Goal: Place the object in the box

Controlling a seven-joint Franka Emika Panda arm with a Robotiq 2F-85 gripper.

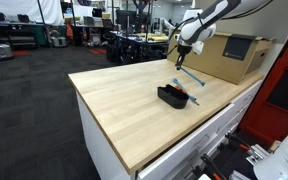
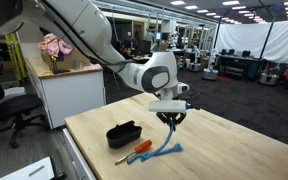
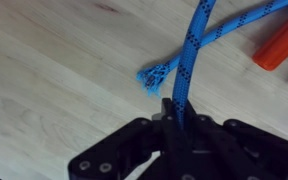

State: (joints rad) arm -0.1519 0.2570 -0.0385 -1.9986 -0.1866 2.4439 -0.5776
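Note:
The object is a blue braided rope with a frayed end, one of two separate pieces. My gripper [image 2: 171, 118] is shut on it and holds it above the table, so the rope [image 2: 165, 148] hangs down with its lower end in the air above the other piece. In the wrist view the rope [image 3: 191, 60] runs up from between my fingers [image 3: 179, 115]. The low black open-top box [image 2: 124, 133] stands on the table, apart from the rope. In an exterior view the gripper [image 1: 184, 52], rope [image 1: 192, 74] and box [image 1: 171, 96] also show.
A red-orange handled tool [image 2: 139, 147] lies on the table between the box and the rope, and shows in the wrist view [image 3: 281, 45]. A large brown cardboard box [image 1: 229, 55] stands behind the gripper. The wooden table [image 1: 124, 100] has its edges close by.

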